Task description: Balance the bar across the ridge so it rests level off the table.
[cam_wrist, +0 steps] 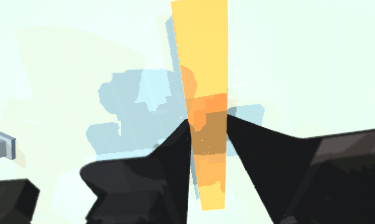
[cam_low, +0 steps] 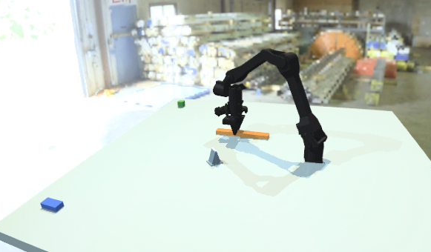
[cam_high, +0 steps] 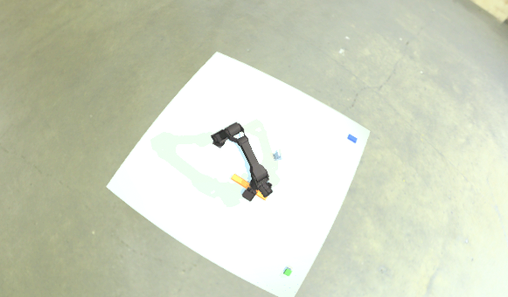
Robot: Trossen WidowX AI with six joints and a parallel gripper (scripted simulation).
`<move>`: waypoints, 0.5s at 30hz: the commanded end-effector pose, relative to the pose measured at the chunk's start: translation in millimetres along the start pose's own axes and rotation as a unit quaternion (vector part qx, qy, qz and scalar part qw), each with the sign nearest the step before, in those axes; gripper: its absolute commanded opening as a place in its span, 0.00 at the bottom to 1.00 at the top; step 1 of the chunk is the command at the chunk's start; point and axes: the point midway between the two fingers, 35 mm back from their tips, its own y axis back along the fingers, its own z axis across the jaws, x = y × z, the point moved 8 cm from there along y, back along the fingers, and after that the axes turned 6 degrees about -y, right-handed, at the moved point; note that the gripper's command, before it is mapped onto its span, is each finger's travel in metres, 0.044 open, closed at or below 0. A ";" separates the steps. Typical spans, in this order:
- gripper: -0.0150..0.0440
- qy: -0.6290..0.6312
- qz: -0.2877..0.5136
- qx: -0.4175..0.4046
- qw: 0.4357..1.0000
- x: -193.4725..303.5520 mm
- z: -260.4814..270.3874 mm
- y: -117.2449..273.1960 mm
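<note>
From above, the arm and gripper (cam_high: 254,192) hide the middle of your orange bar (cam_high: 240,180). In your wrist view, the left edge crops the gray ridge (cam_wrist: 3,145); outside, you get a blurred warehouse background (cam_low: 214,48), its sign cut off above.

blue block (cam_high: 352,138) (cam_low: 52,204), green cube (cam_high: 288,272) (cam_low: 181,104)
</note>
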 end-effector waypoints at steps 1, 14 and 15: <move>0.25 0.000 -0.001 0.001 1.000 -1.3 -0.4 7.9; 0.25 -0.001 -0.001 0.002 1.000 -4.2 -1.2 41.6; 0.25 -0.001 -0.001 0.002 1.000 -4.3 -1.2 44.2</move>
